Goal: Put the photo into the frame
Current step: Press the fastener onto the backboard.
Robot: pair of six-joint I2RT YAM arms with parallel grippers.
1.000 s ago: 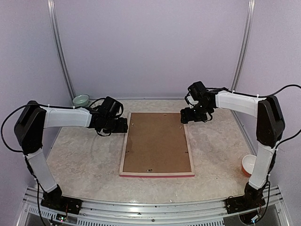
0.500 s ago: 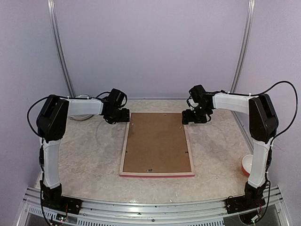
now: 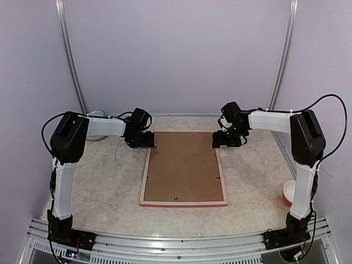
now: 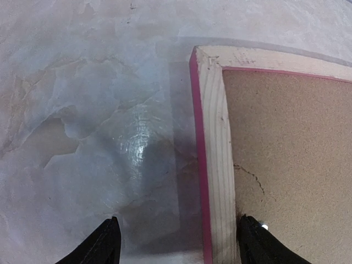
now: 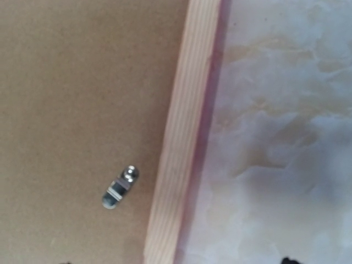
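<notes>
1. The left gripper (image 4: 179, 237) has its jaws spread wide and nothing is clamped in them. Its wrist view shows one fingertip (image 4: 108, 242) over bare table and the other over brown board, with the wooden rail running between the two.
2. The right gripper (image 3: 218, 140) is also wide apart and has hold of nothing. Only dark slivers of its fingers reach the bottom edge of its wrist view, so I cannot tell whether they touch the wood.
3. Between the two grippers lies the frame (image 3: 144, 184). It is flat and face down in the middle of the table (image 3: 99, 181), with its long sides running from 12 to 6 o'clock. Pale wood faces up and a pink edge shows along the sides.
4. The left gripper sits at the frame's 11 o'clock corner and the right gripper at its 1 o'clock corner.
5. A brown backing board (image 3: 183, 165) fills the opening. A small metal turn clip (image 5: 120, 187) lies on the board just beside the right rail.
6. Both arms reach in from the sides with their elbows high.
7. At the table's 10 o'clock, a pale green bowl (image 3: 94, 115) peeks out behind the left arm.
8. At 4 o'clock, a red-and-white bowl (image 3: 289, 192) stands by the right arm, well away from the frame.
</notes>
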